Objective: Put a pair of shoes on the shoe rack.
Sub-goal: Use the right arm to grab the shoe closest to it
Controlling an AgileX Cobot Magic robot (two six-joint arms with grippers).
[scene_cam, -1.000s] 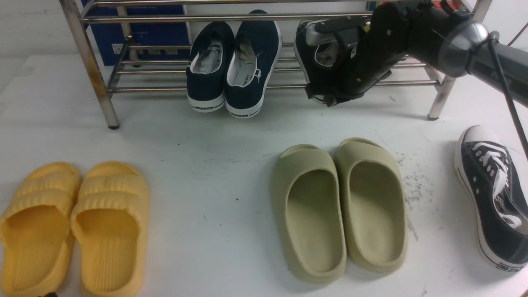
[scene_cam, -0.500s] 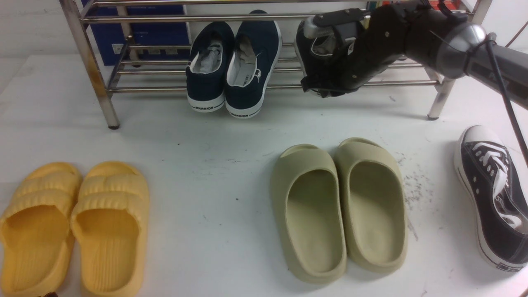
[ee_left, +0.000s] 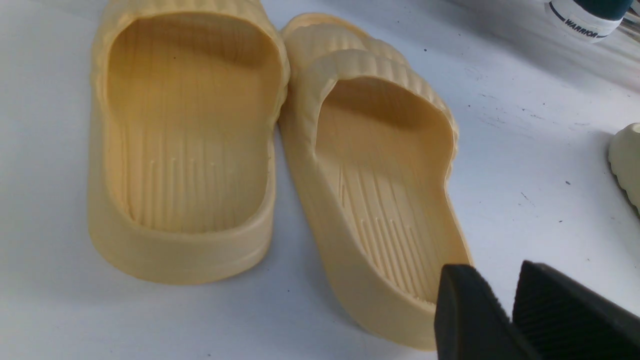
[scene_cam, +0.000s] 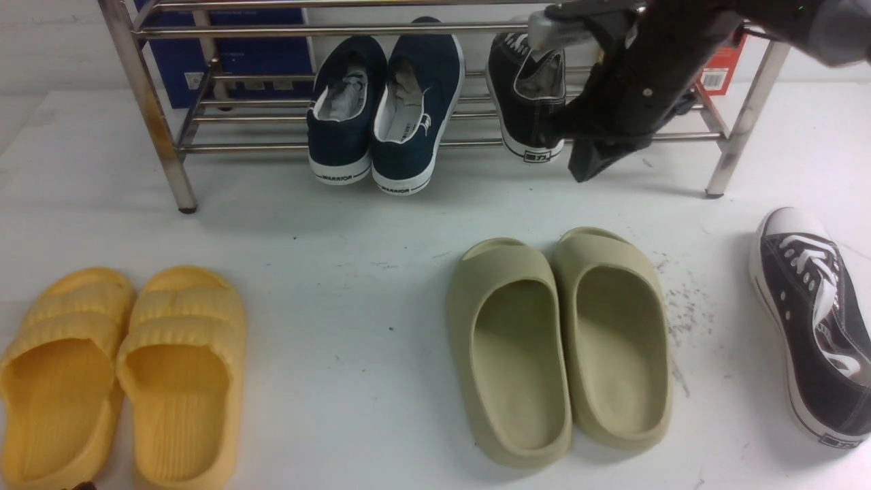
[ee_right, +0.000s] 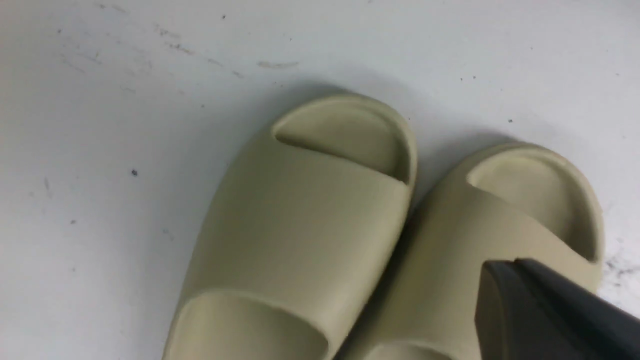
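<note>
Two yellow foam slides (scene_cam: 122,374) lie farthest left on the white table (scene_cam: 340,231), just beyond the left pincer (ee_left: 500,280). That pincer hovers low by the nearer slide's heel, holding nothing. A gap shows between its fingers, so it is partly open.

Well left of the right pincer (scene_cam: 586,163), the navy WARRIOR sneakers (scene_cam: 384,102) rest on the shoe rack (scene_cam: 146,102), heels out over its front bar. The olive foam slides (scene_cam: 558,340) sit side by side on the table, below that pincer and nearer the camera.

One black canvas sneaker (scene_cam: 527,95) is already on the rack's lower bars, just left of the right pincer, toe in and heel overhanging the front bar. The right pincer hangs closed and empty beside that heel; I cannot tell whether the arm touches the shoe. The second black canvas sneaker (scene_cam: 810,320) lies on the table, well to the pincer's right and nearer the camera, so the task looks about half done.

The arm is so near the overhanging heel that a sideways swing could knock the sneaker off the thin bars. Jaws left closed would shove the second sneaker rather than grip it. The free slot beside the rack's right leg looks tight, so a wide approach could strike the leg or the upper bar.
</note>
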